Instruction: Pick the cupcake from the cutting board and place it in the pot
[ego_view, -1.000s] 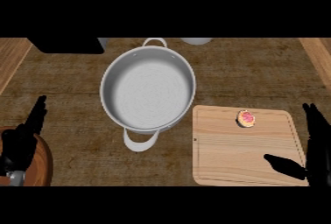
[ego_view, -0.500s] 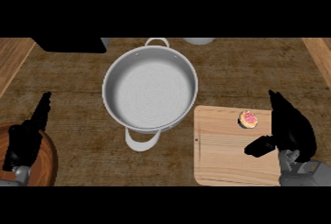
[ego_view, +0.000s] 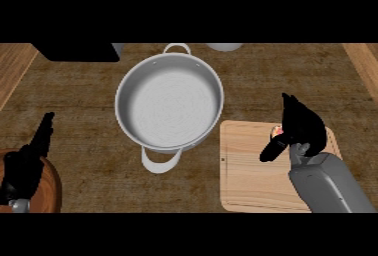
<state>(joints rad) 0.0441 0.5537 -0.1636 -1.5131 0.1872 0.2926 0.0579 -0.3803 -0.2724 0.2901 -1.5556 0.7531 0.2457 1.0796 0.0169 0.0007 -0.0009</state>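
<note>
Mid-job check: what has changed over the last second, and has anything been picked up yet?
The right hand moved left from the right edge of the cutting board and now covers most of the cupcake, fingers open; no grasp shows yet. The cupcake, the cutting board, the pot and the resting left hand at the view's left edge stayed put.

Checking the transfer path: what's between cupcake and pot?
In the head view, only bare cutting board lies between the cupcake and the pot, whose rim reaches the board's top-left corner.
</note>
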